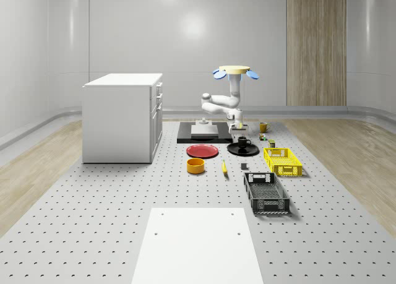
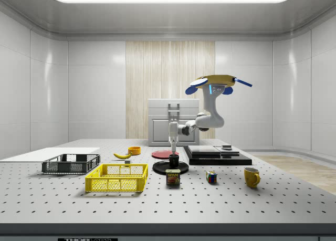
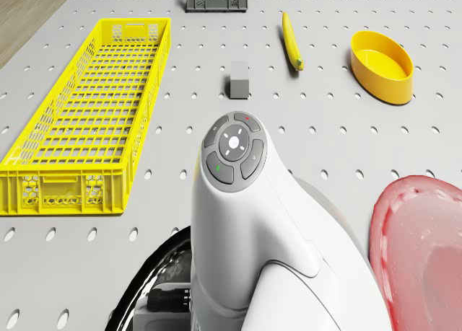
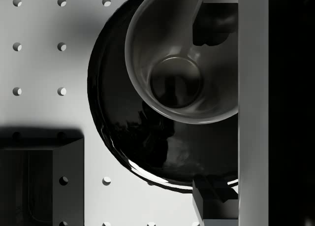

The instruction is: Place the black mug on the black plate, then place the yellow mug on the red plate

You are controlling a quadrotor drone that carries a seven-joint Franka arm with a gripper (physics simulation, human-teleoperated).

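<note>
Black mug (image 1: 244, 142) sits on black plate (image 1: 242, 149), frame centre — gripper (image 2: 172, 152) directly above it. Finger state: cannot tell. Drone (image 1: 235, 71) hovers above.

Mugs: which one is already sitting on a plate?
The black mug: it stands on the black plate right under the gripper. The yellow mug stands on the bare table, off at the side view's right.

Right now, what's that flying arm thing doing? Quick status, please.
Drone hovers by black plate. Gripper over black mug, which sits on plate. Yellow mug untouched, far from red plate.
</note>
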